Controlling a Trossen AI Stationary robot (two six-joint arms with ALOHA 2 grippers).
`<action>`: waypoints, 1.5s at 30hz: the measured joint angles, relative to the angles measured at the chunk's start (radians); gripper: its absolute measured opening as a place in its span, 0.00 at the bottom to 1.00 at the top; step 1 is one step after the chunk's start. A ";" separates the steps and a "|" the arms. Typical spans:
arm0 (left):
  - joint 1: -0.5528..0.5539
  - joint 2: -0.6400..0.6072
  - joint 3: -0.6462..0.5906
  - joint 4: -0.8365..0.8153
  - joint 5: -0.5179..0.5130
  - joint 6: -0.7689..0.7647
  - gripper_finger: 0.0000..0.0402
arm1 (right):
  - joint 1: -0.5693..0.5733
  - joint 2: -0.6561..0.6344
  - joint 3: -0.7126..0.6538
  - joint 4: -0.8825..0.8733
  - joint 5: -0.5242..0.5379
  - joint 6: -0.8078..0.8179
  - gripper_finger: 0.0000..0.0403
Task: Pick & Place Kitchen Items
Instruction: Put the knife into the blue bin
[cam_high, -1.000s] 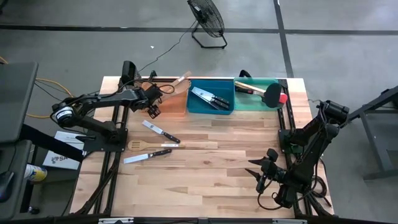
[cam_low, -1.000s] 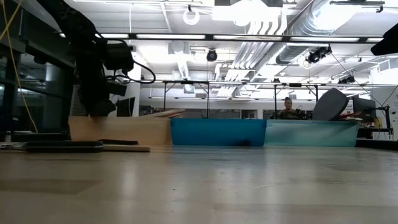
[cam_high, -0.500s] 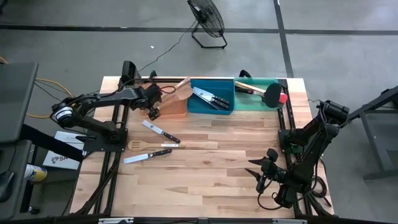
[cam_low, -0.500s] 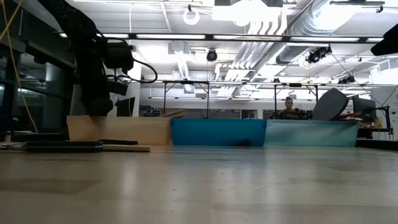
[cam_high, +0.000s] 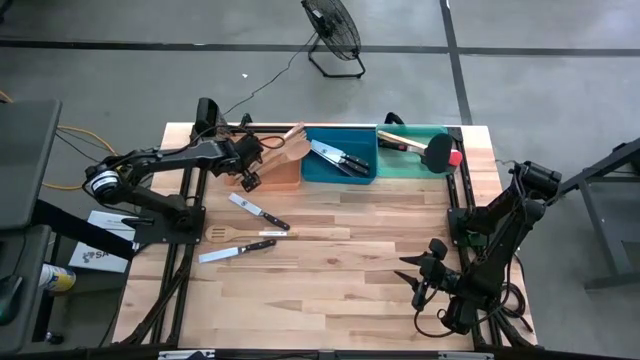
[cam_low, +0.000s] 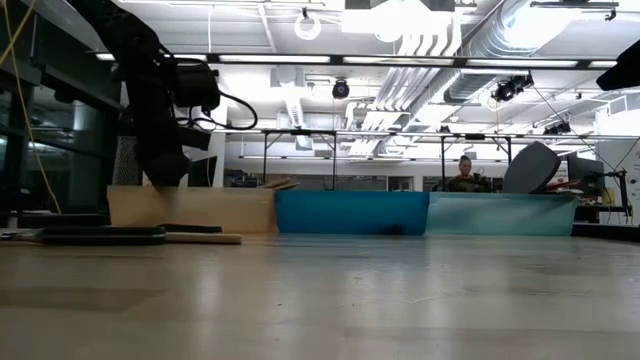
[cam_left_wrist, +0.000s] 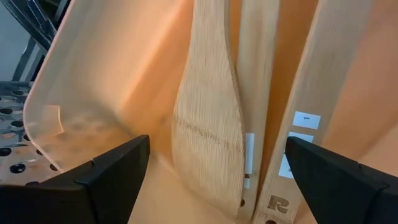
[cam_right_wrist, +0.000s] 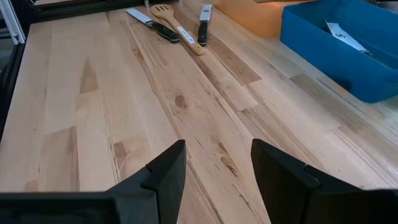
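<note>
The left wrist view shows the spatula (cam_left_wrist: 208, 118) lying inside the orange bin (cam_left_wrist: 124, 68); left gripper (cam_left_wrist: 217, 180) spread wide above it, empty

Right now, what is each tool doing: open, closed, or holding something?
Left tool: open, empty, over the orange rectangular bin.
Right tool: open, empty, above the wooden table.

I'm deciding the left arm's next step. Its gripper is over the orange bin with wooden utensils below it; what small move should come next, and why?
Probably lift the left gripper clear of the orange bin. Its jaws stand wide open and empty, and the wooden spatula already lies inside the bin. Two knives and a slotted wooden spoon wait on the table just in front.
</note>
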 joint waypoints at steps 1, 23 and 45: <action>0.000 0.000 0.000 0.000 -0.001 0.000 0.91 | 0.000 0.000 0.000 0.000 0.000 0.000 0.43; 0.000 -0.108 0.003 -0.015 0.063 -0.017 0.91 | 0.000 0.000 0.000 0.002 -0.002 0.000 0.43; -0.335 -0.246 0.004 -0.032 0.277 -0.029 0.91 | 0.000 0.000 0.000 0.002 0.000 0.003 0.43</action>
